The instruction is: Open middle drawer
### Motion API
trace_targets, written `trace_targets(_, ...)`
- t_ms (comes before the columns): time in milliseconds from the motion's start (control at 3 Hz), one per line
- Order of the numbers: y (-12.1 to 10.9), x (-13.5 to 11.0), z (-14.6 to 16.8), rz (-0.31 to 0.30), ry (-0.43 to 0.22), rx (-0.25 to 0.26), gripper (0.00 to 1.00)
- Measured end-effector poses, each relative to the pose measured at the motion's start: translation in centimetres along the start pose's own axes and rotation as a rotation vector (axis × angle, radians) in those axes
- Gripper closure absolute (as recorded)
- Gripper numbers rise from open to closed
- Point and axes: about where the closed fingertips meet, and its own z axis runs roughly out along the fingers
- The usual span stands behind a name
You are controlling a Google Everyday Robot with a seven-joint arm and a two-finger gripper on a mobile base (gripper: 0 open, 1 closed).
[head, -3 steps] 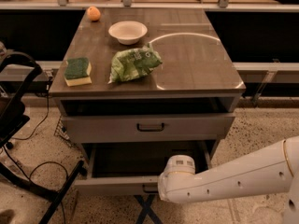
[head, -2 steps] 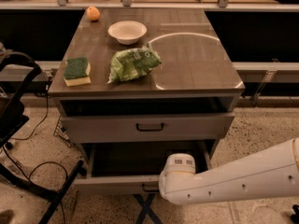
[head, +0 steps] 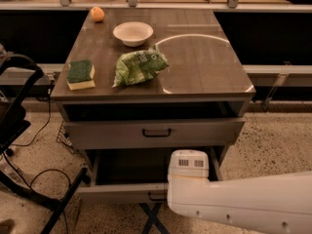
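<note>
The middle drawer (head: 117, 192) is the low-fronted grey one with a small black bar handle (head: 155, 197). It stands pulled out from the cabinet, showing its deep grey inside (head: 131, 167). My white arm (head: 234, 201) reaches in from the lower right, and its labelled wrist (head: 188, 164) sits over the drawer's right half. My gripper is hidden behind the arm's end, at the drawer front just right of the handle. The taller-fronted drawer (head: 156, 132) above is slightly out.
On the cabinet top (head: 204, 67) lie a green sponge (head: 80, 74), a green chip bag (head: 140, 67), a white bowl (head: 132, 33) and an orange (head: 97, 14). A black stand with cables (head: 19, 130) is at the left. A dark tape X shows on the floor under the drawer.
</note>
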Motion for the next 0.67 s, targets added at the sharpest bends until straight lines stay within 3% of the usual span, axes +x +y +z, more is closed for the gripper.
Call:
trace_targets(333,-2.5,1.3,-0.1,-0.010,0.007,0.061,1.00)
trace_targets(667,-5.3,3.1,3.2,-0.035,0.003,0.099,1.00)
